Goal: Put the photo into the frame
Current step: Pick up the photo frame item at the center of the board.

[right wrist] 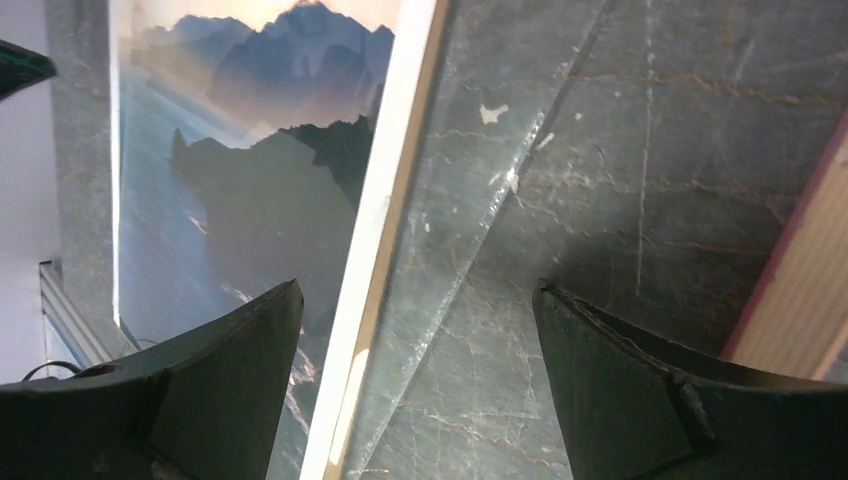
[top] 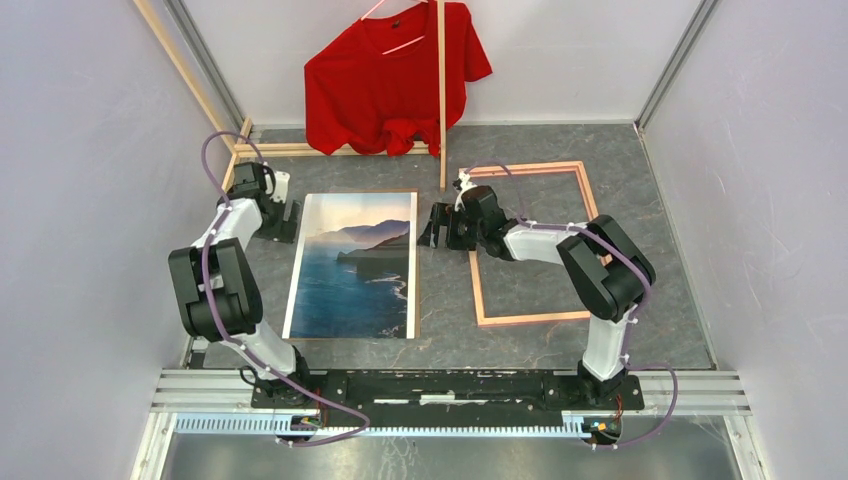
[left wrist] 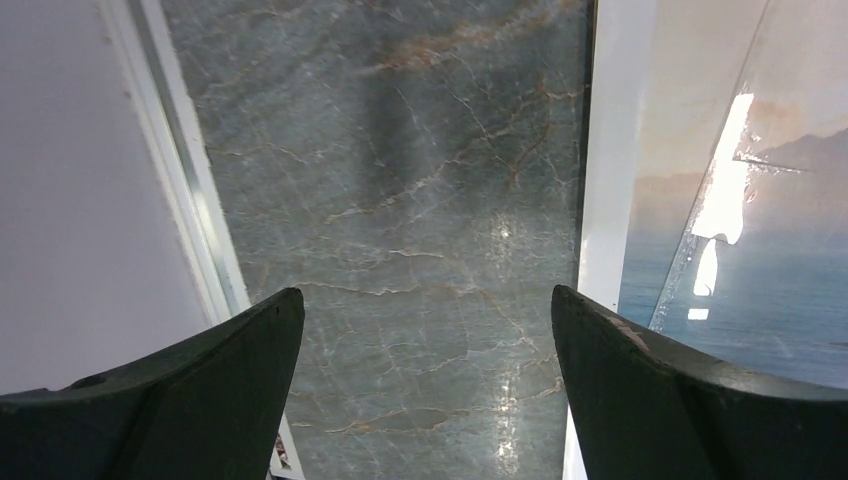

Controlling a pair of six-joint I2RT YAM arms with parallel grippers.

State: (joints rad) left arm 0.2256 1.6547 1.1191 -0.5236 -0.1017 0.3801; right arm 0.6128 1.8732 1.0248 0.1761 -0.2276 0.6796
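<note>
The photo (top: pixel 350 270) lies picture-up on the table left of centre, showing blue sea, dark mountains and pale sky. The frame (top: pixel 530 318) lies flat to its right, empty, with the bare table showing through it. My left gripper (top: pixel 284 221) is open over bare table beside the photo's upper left edge; the photo (left wrist: pixel 740 250) runs past its right finger. My right gripper (top: pixel 433 228) is open at the upper right edge, between photo and frame. In the right wrist view the photo's (right wrist: pixel 240 150) white border passes between the fingers, and the frame (right wrist: pixel 800 300) shows at the right.
A thin brown board edge (right wrist: pixel 395 200) shows along the photo's right side. A red shirt (top: pixel 395 75) hangs on a wooden-stick rack (top: pixel 441 100) at the back. Wooden sticks (top: pixel 270 150) lie at the back left. Pale walls enclose the table on three sides.
</note>
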